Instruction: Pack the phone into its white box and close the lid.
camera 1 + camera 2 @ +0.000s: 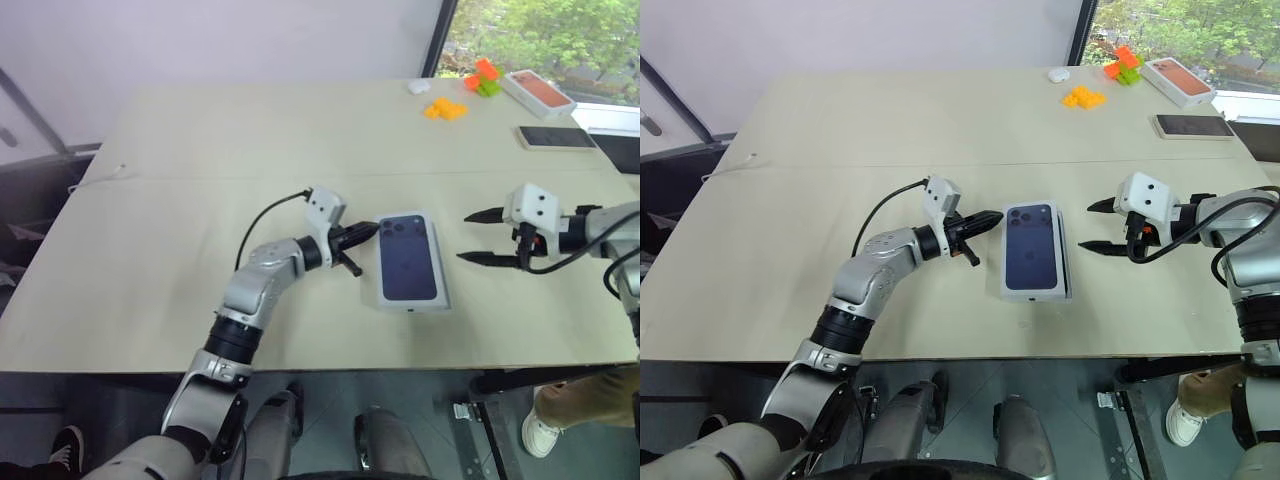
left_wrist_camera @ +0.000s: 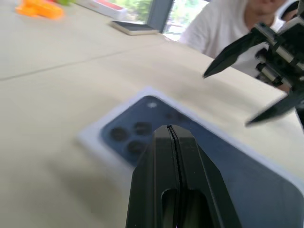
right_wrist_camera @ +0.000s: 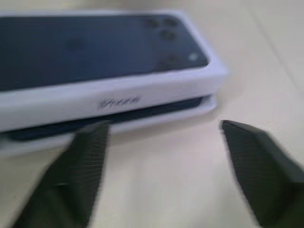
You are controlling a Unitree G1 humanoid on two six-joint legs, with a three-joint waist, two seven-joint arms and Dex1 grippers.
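Phone box (image 1: 411,272) lies flat near the middle of the pale wooden table (image 1: 200,150), between the two grippers. What faces up is dark navy with a printed camera cluster at the far end — whether that is the phone itself or the picture on the lid (image 3: 118,92) I cannot tell. From the right wrist view the lid sits slightly raised on the white box: a dark gap runs along the side above a thin white base edge (image 3: 156,118).

Left gripper (image 1: 362,237) hangs just beside the box's far left corner, fingers pressed together, tip close to the white rim; whether it touches I cannot tell.

Right gripper (image 1: 480,236) is off the box's right side, clear of it, jaws apart with nothing between them — one black finger higher, one lower, both pointing toward the box.

Far right corner of the table: orange blocks (image 1: 445,109), an orange and green toy (image 1: 483,77), a white box with an orange top (image 1: 539,92), a black phone with a pale rim (image 1: 556,137), a small white object (image 1: 418,87). A person in a white shirt (image 2: 213,33) is beyond the table.
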